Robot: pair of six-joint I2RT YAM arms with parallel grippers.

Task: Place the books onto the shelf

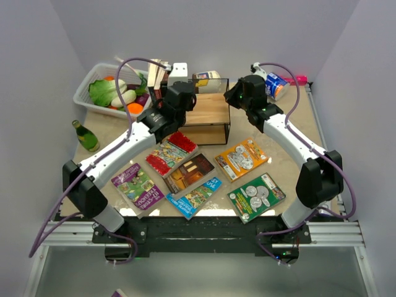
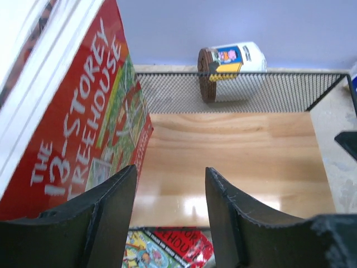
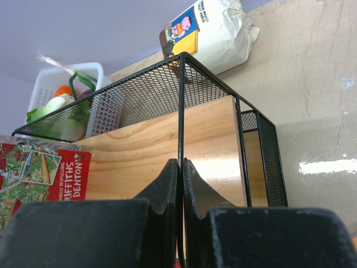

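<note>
The shelf is a black wire rack with a light wooden board, standing at the back centre. A red book leans upright at its left end with other books. My left gripper hovers open over the board's front edge, just right of that red book, with nothing between its fingers. My right gripper is shut on the thin black wire of the shelf's right rim. Several books lie flat on the table: purple, red, dark brown, blue, orange, green.
A white basket of vegetables sits at the back left, a green bottle lies in front of it. A printed bag lies behind the shelf's mesh back. A blue-and-white can is at the back right.
</note>
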